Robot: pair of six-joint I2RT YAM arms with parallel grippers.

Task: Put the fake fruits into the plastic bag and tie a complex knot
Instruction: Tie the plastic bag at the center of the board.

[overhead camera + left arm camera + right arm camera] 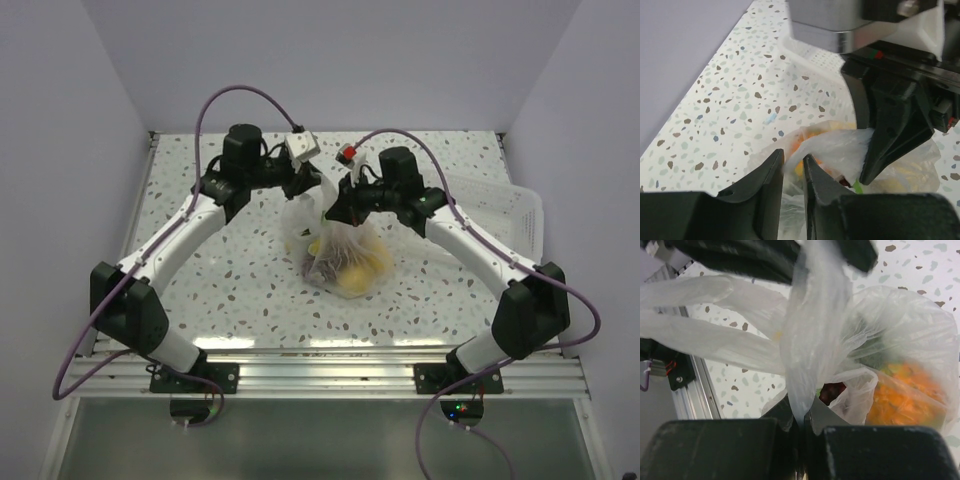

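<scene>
The plastic bag [345, 255] lies at the table's middle with the fake fruits inside: yellow ones [355, 275], an orange one [900, 395] and a dark reddish one [832, 391]. My right gripper [805, 422] is shut on a strip of the bag's neck [812, 340] that rises between its jaws. My left gripper [792, 161] hovers just above the bag [840, 150], its jaws a narrow gap apart, with the strip's end lying loose at the tips. The right gripper's fingers [890, 135] are close beside it. Long bag ears [705, 315] cross; whether they form a knot I cannot tell.
A white slotted tray [500, 205] stands at the right, behind the right arm. The metal rail [320, 365] runs along the near edge. Both arms meet over the bag, their wrists almost touching. White walls close in the back and sides.
</scene>
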